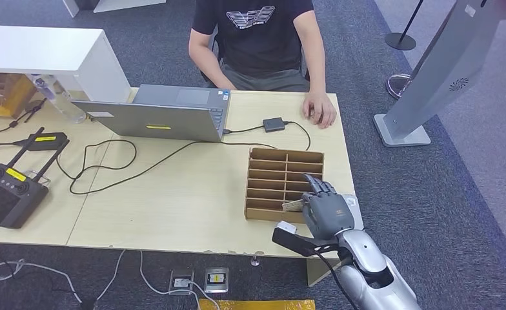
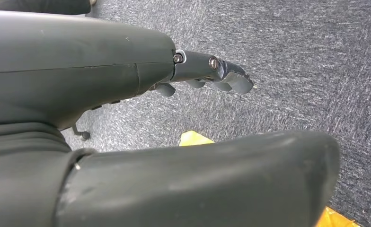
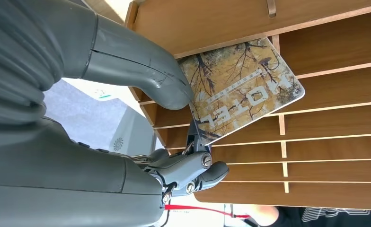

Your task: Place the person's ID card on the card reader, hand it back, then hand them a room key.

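Cardboard rack on the desk, near right: right hand pinches a room key between thumb and fingers, just at the slots. Step: key handover. Next, judged: lift clear, carry far toward the person's hand. Left hand hangs over carpet, fingers apart, holding nothing.

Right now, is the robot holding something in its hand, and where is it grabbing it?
Yes. The right hand pinches the tree-patterned hotel key card by one corner, over the brown slotted wooden box.

Glossy room key, wooden rack
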